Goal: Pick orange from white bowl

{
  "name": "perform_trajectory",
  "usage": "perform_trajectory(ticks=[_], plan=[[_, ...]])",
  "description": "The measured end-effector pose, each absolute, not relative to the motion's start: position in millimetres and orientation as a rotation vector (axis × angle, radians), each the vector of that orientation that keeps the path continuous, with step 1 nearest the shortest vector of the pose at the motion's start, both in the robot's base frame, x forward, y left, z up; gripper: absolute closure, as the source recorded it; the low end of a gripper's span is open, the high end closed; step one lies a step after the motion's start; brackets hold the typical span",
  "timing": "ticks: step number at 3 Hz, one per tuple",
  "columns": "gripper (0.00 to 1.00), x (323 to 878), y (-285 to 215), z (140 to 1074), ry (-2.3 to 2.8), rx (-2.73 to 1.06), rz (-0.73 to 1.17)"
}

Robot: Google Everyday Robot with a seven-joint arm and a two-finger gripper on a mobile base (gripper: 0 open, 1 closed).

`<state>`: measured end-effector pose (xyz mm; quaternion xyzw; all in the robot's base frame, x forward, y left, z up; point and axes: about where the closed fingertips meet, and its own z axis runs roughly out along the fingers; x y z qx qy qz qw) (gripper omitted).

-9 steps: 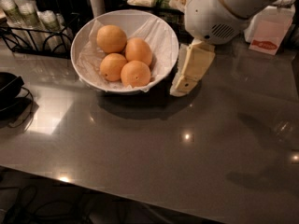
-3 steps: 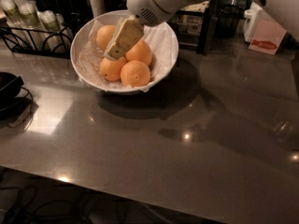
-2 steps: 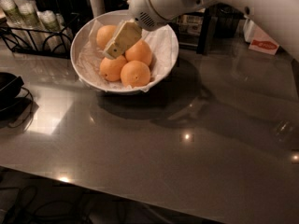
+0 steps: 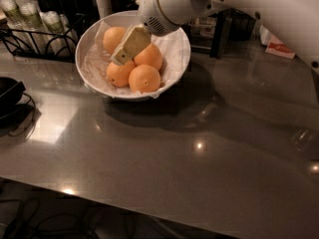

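Four oranges (image 4: 144, 78) sit unlifted in the bowl (image 4: 174, 63) at the counter's (image 4: 199, 173) 11 o'clock; the gripper (image 4: 121, 59), lately at the bowl's 3 o'clock, now dips toward them for the grasp, open or shut I cannot tell.

1. gripper (image 4: 119, 59) above the white bowl (image 4: 84, 59), over the middle of the fruit; its tip merges with the peel behind it; contact with any fruit cannot be told.
2. back orange (image 4: 110, 36): right flank covered by the gripper; left orange (image 4: 118, 75): top covered likewise.
3. arm (image 4: 172, 4): cut off by top and right edges; hides the bowl's far rim.
4. red-and-white carton (image 4: 280, 49): upper part hidden behind the arm; print too small to read.
5. black dish (image 4: 7, 91): cut off by left edge.
6. wire rack (image 4: 35, 39): bottles in it show their tops, labels unreadable.
7. below the table (image 4: 164, 183) edge: dark, cables only vaguely visible.
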<state>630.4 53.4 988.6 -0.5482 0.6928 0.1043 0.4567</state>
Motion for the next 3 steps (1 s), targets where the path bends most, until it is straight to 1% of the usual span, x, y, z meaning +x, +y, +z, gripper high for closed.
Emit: perform_trajectory(ticks=[1,2,3], plan=[[0.00,648,55,967,1.733,-1.323,0.289],[0.00,684,63,934,1.773,-1.264,0.315],[0.00,684,63,934,1.773,-1.264,0.315]])
